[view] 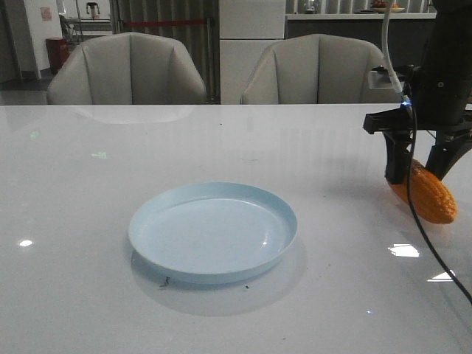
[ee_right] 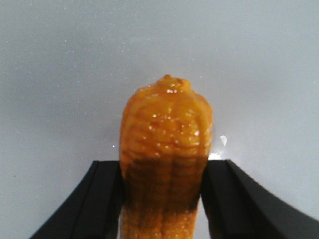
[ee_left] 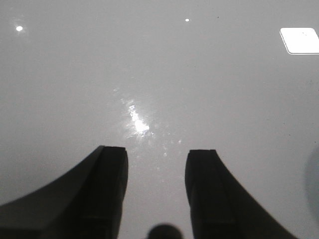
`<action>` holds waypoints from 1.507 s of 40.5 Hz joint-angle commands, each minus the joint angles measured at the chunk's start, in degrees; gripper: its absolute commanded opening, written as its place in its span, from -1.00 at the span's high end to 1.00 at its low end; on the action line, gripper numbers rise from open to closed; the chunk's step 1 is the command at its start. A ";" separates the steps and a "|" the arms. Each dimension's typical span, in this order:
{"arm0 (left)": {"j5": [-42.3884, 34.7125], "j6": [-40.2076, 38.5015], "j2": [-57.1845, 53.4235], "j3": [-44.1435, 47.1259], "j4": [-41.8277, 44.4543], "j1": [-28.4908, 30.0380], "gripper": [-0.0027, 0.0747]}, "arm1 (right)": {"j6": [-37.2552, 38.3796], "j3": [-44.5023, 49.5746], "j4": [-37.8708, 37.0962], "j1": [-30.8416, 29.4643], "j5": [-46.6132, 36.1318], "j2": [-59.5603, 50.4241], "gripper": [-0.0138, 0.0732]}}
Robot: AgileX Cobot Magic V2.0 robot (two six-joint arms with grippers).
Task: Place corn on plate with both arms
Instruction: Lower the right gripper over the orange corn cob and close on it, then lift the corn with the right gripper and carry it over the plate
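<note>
You are seeing the corn (view: 429,193) lying at the right edge of the white table (view: 88,192), its orange cob tilting down toward the near right. The right gripper (view: 417,168) is straddling it from above; in the right wrist view the two black fingers (ee_right: 102,199) are pressing against either flank of the cob (ee_right: 165,159), so the jaws are clamped on the corn. Whether the cob is still touching the tabletop you cannot quite judge from the front view, since the fingers are hiding its upper end.

The plate (view: 212,230) is sitting near the table's middle, well apart from the corn and to its left, with bare glossy surface lying between the two. Its low rim is running unbroken all round.

The left gripper (ee_left: 156,186) is appearing only in its own wrist view, fingers spread with a clear gap and nothing between them, hanging over bare tabletop.

Two grey chairs (view: 127,70) are standing beyond the far edge, and a black cable (view: 431,243) is trailing past the corn.
</note>
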 commanded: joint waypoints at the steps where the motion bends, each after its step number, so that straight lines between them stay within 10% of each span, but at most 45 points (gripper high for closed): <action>1: -4.07 -0.70 -1.43 -1.43 -1.16 0.12 0.03 | -0.70 -3.95 0.65 -0.14 0.65 -3.72 0.54; 21: -4.88 -0.70 -1.43 -1.43 -1.16 0.12 0.04 | -12.23 -19.98 8.80 10.21 15.08 -6.55 0.54; 61: -5.35 -0.70 -1.43 -1.43 -1.16 0.12 0.04 | -23.03 -19.92 12.85 28.48 14.63 3.66 0.54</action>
